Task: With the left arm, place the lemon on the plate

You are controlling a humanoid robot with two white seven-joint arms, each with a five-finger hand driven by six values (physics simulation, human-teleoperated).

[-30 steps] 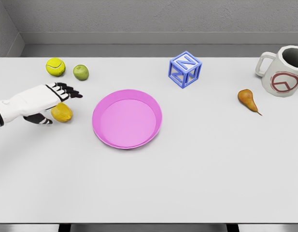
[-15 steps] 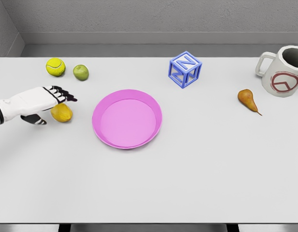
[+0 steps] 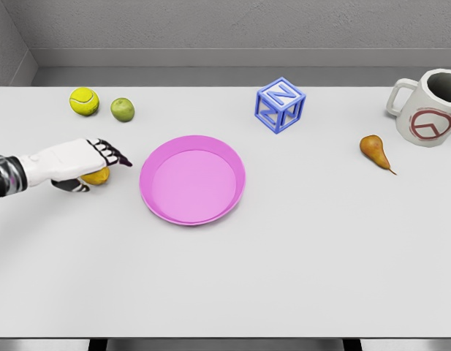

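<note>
The yellow lemon (image 3: 99, 176) lies on the white table, just left of the pink plate (image 3: 145, 183). My left hand (image 3: 102, 171) comes in from the left edge and lies over the lemon, hiding most of it. The fingers (image 3: 112, 154) stretch out flat past the fruit toward the plate, and the thumb (image 3: 73, 185) sits low on its near left side. They are not closed around the lemon. The plate holds nothing. The right arm is out of view.
A tennis ball (image 3: 84, 101) and a green lime (image 3: 123, 110) sit behind the hand at the back left. A blue letter cube (image 3: 281, 104) stands behind the plate. A pear (image 3: 374, 151) and a white mug (image 3: 427, 107) are at the far right.
The left hand drew back to the left, then moved right and slightly nearer. It now covers most of the lemon. The lemon has not moved.
</note>
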